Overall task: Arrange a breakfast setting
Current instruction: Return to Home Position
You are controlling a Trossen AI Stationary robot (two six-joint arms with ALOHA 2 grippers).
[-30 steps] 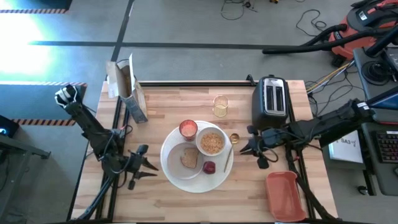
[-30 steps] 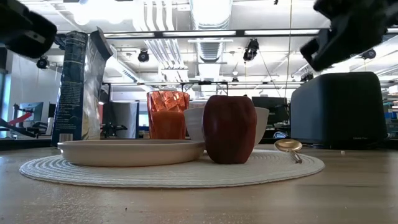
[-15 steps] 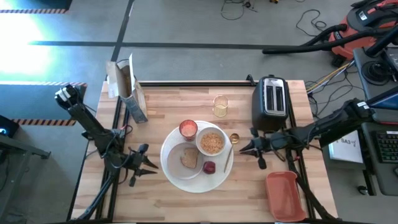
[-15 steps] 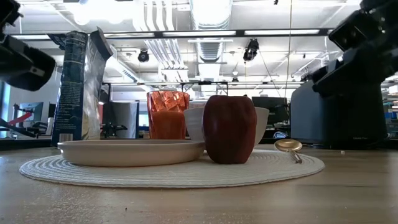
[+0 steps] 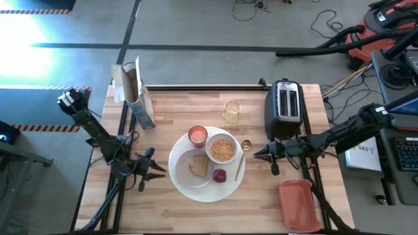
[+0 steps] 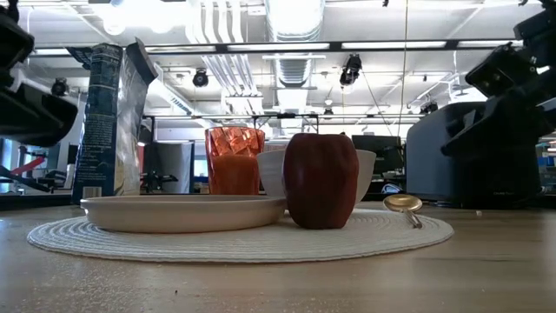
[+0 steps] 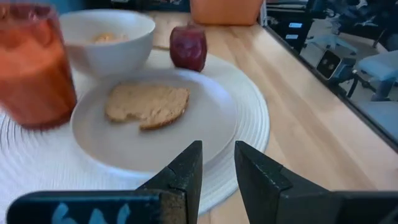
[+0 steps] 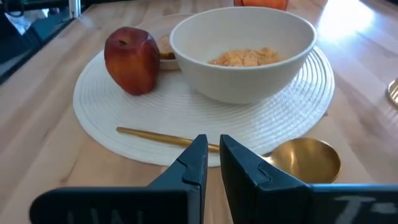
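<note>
Starting at table front edge, working back.

Seeing pink-orange tray at front-right corner, well apart from the setting.

Seeing round white woven mat mid-table, carrying the whole setting.

Noting small dark-red fruit upright on mat, nearest the front, just right of small white plate and just in front of bowl. Noting brown toast slice lying flat on that plate, approx. centre.

Finding L gripper just off mat's left rim, level w/ plate, pointing at it, touching nothing. Per left wrist view, seeing fingers w/ narrow gap, holding nothing.

Finding R gripper just off mat's right side, near spoon, also touching nothing. Per right wrist view, seeing fingers nearly closed, only a slit btwn them, empty.

Seeing gold spoon just right of bowl, w/ handle lying on mat toward front and scoop end resting on wood just off rim, toward back.

Seeing white bowl on mat behind fruit, w/ cereal inside.

Seeing pink-red cup upright at mat's back-left, close by bowl; not managing to tell whether touching.

Further back, off mat: spotting empty yellow-tinted glass, then black toaster at back-right and open cereal bag standing at back-left.
</note>
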